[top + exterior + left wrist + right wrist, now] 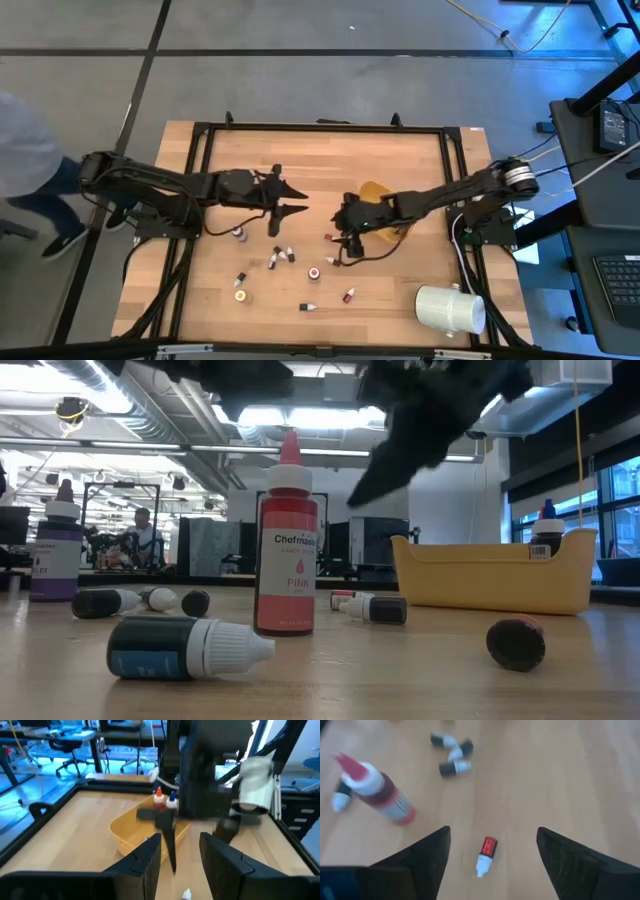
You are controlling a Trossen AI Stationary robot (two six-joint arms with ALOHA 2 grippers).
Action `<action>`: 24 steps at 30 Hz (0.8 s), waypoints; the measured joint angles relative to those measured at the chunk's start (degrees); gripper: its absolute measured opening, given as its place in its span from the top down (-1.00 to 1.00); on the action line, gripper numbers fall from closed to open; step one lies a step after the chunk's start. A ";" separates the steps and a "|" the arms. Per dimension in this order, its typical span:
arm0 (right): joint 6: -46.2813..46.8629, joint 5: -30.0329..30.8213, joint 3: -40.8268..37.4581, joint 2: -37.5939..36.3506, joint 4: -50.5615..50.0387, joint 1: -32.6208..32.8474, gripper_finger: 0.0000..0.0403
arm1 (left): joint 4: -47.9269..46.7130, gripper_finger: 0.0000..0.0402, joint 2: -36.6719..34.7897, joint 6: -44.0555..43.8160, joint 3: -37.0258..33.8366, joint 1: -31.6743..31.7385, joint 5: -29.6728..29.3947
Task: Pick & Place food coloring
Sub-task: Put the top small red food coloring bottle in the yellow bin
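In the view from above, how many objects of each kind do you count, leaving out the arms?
Loose food coloring bottles on the table: about 10
Bottles inside the bowl: 2 visible
Yellow bowl: 1
White cylinder: 1
Total: about 14

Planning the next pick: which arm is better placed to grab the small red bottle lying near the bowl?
Right. Its gripper hangs open directly above the small red bottle, beside the yellow bowl. The left gripper is open too, but farther off.
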 joint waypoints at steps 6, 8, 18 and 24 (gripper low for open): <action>0.09 0.02 0.01 6.47 2.56 0.00 -0.32 | -0.07 0.33 -0.23 0.11 -0.21 0.03 0.00; 0.09 0.04 0.02 8.11 2.88 0.00 -0.28 | -0.31 0.34 0.00 0.11 -0.21 0.02 -0.13; -2.29 0.52 0.03 13.78 4.81 -0.13 -0.07 | -1.41 0.34 0.00 1.86 -0.21 0.02 -0.63; -2.10 0.61 0.21 14.99 5.24 -0.20 0.08 | -1.37 0.34 0.00 1.82 -0.21 0.02 -1.66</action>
